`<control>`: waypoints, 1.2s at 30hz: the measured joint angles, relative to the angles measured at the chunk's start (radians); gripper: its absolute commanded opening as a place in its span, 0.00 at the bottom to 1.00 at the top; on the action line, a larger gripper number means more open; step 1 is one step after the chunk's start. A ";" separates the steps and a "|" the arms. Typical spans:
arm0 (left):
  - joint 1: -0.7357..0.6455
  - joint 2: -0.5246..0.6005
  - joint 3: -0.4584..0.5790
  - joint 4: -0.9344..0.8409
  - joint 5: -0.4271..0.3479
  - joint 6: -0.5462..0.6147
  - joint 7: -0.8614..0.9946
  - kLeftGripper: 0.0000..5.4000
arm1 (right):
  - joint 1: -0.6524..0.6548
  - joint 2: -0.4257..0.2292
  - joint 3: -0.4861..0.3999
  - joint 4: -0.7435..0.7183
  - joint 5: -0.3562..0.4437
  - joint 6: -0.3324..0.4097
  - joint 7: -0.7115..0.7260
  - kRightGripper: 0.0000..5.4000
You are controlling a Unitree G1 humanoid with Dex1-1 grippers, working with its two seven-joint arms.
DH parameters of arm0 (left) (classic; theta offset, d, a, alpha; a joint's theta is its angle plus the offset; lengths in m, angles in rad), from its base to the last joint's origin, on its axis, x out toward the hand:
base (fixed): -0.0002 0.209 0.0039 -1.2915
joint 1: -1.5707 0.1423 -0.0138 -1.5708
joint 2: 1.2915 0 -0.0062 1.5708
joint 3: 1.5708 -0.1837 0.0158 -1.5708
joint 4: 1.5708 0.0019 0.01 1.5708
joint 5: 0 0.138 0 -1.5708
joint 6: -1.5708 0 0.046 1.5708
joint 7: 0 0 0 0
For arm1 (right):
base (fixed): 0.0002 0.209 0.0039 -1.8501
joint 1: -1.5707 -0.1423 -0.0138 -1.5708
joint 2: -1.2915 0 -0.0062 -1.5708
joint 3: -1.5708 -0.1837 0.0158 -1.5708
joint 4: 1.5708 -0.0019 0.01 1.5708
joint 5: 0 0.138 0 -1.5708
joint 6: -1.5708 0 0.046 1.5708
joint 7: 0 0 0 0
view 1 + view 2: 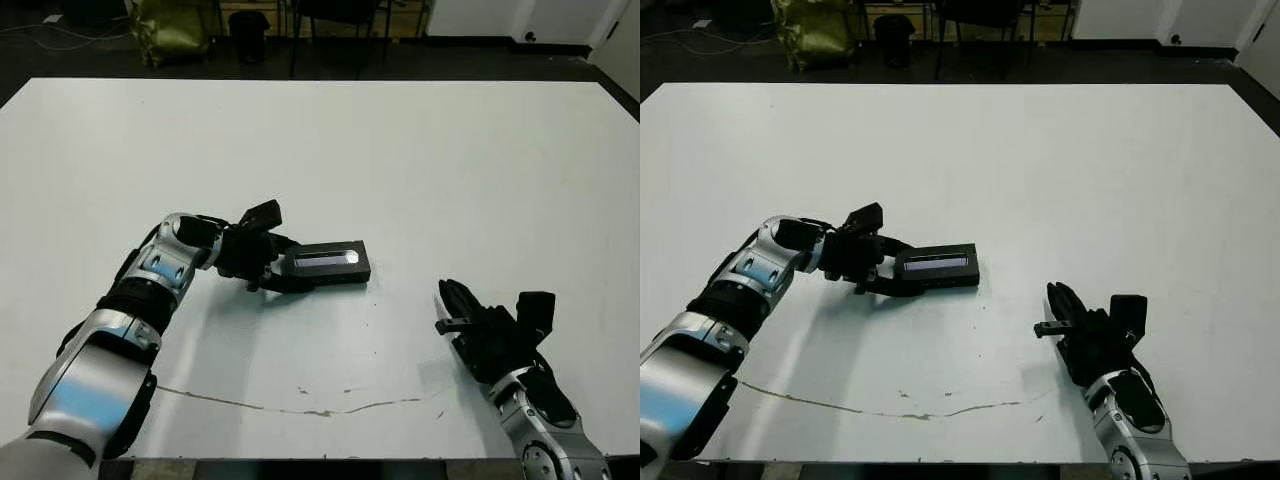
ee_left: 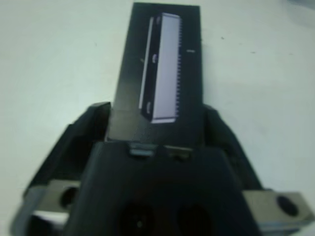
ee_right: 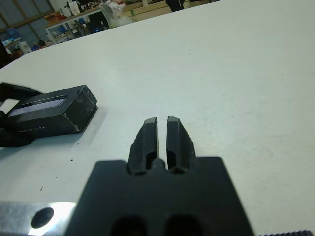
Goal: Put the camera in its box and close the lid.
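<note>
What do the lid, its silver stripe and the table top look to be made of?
The lid looks like matte black card or plastic: dull, sharp-edged, with faint scuffs on its end face; which of the two is unclear. Its stripe has a smooth silvery sheen, perhaps foil or print. The table looks like a hard white laminate, softly reflective, with a thin dark scratch or crack near the front edge. The left gripper flanks the lid's end.

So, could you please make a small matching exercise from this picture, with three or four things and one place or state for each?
Things:
1. left gripper
2. right gripper
3. lid
4. table

States:
a. fingers together, holding nothing
b. white, with a thin crack line near the front edge
c. fingers on both sides of the closed box
d. black, with a silvery stripe on top

Pairs: 1-c, 2-a, 3-d, 4-b
</note>
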 measured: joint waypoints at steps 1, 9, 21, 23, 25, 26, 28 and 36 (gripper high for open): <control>0.002 0.001 0.000 -0.004 0.000 -0.006 0.008 0.85 | 0.000 0.000 -0.001 0.000 0.002 0.000 0.000 0.00; 0.007 0.009 -0.017 -0.043 0.000 -0.026 0.002 1.00 | -0.001 0.001 -0.002 -0.007 0.017 0.014 -0.006 0.00; 0.009 0.028 -0.001 -0.042 -0.044 -0.041 -0.155 1.00 | -0.002 0.001 0.003 0.016 -0.004 -0.041 0.009 0.00; 0.028 0.047 0.025 -0.080 -0.075 -0.029 -0.178 1.00 | -0.004 0.001 0.002 0.017 0.000 -0.041 0.013 0.00; 0.065 0.073 0.076 -0.168 -0.125 0.018 -0.169 1.00 | -0.006 0.001 0.002 0.017 0.000 -0.039 0.013 0.00; 0.092 0.085 0.109 -0.226 -0.157 0.048 -0.150 1.00 | -0.008 0.001 0.002 0.017 -0.001 -0.039 0.012 0.00; 0.156 0.109 0.187 -0.352 -0.221 0.104 -0.085 1.00 | -0.010 0.001 0.002 0.019 0.000 -0.038 0.013 0.00; 0.506 0.104 0.459 -0.898 -0.327 0.238 0.395 0.96 | -0.018 0.017 0.000 0.034 0.004 -0.048 0.022 0.00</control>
